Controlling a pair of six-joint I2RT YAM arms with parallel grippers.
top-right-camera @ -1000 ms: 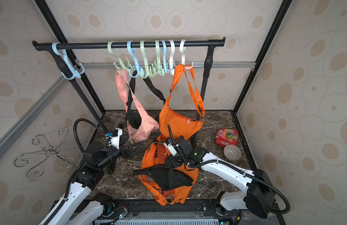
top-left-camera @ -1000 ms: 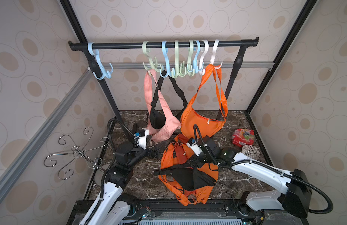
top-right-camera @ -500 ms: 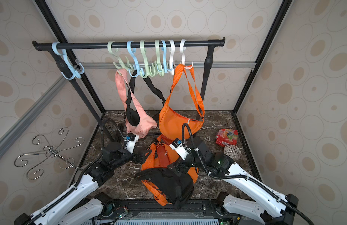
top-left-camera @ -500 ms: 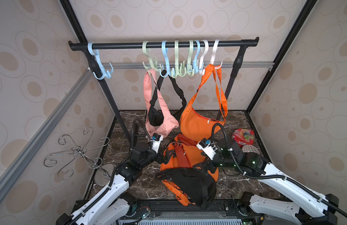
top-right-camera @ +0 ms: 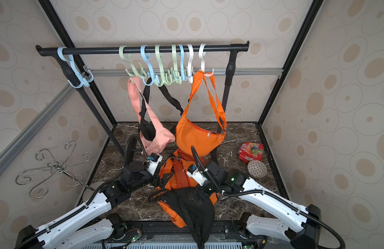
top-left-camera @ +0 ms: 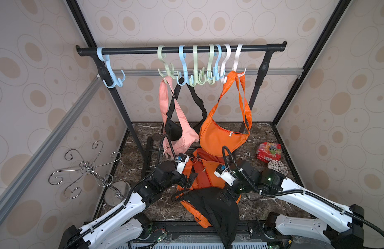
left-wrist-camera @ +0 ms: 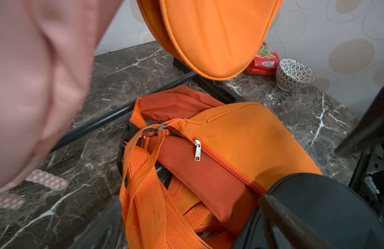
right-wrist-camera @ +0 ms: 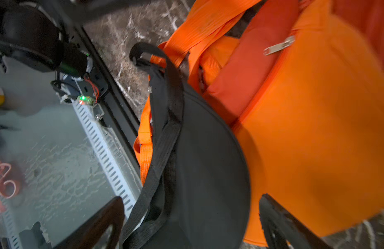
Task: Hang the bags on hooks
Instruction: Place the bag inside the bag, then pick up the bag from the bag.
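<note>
A black bag (top-left-camera: 208, 207) lies on the floor in front of the rack (top-left-camera: 143, 50), atop a zipped-shut orange bag (top-left-camera: 205, 172), not on any hook (top-left-camera: 195, 62). Also in front of the rack, the left gripper (top-left-camera: 188, 180) and right gripper (top-left-camera: 229, 193) both stand wide open, holding nothing.

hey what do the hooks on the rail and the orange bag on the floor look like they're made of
Hooks: likely plastic, pastel and smooth, with moulded curves. Orange bag: matte woven synthetic cloth, probably nylon or polyester; its straps show ribbed webbing, and the zipper pull looks like shiny metal.
</note>
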